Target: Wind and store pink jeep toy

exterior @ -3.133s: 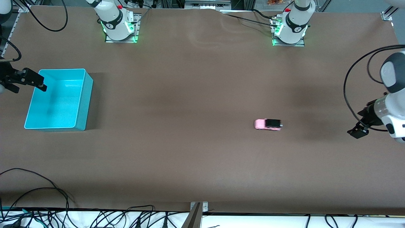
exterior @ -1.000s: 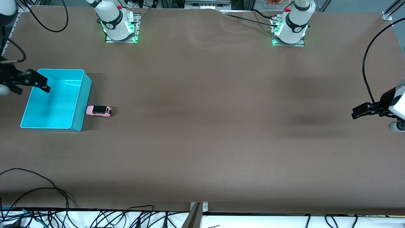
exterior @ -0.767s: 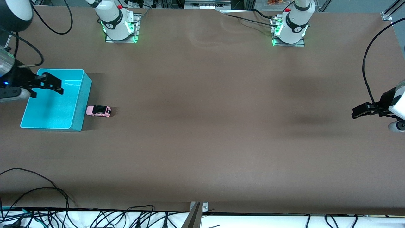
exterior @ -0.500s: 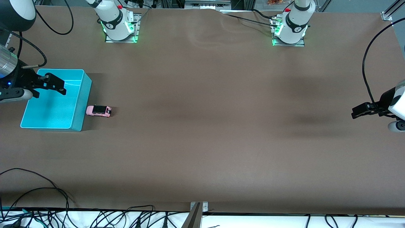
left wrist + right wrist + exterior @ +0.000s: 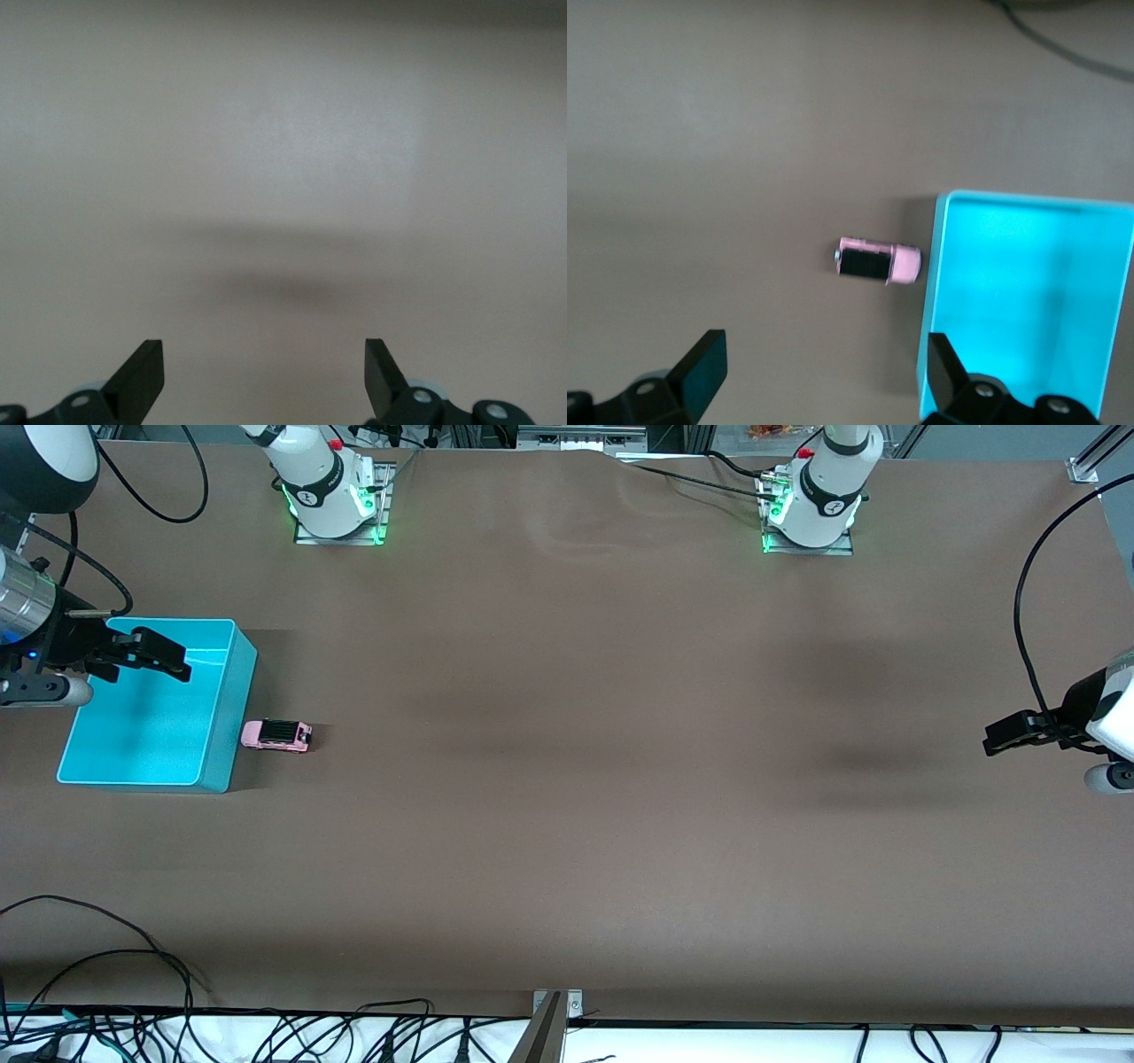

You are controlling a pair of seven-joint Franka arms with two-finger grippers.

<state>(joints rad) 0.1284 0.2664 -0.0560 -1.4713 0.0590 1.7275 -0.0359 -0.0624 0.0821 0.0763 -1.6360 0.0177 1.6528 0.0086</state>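
Pink toy car [image 5: 276, 735] sits mid-left of the frame, just beside the turquoise bin [image 5: 221, 717]. Right gripper [image 5: 168, 657], open and empty, hangs over the bin; left gripper [image 5: 1005, 737], open, waits, cut off at frame edge

Table covering [image 5: 567, 779]: matt brown sheet, smooth, with faint creases near the arm bases. Turquoise bin [image 5: 232, 717]: smooth moulded plastic with a soft sheen on its inner walls. Pink jeep toy [image 5: 276, 735]: glossy-looking pink plastic body with a dark ribbed roof. Arm bases [image 5: 330, 487]: glossy white casing on bare metal plates.
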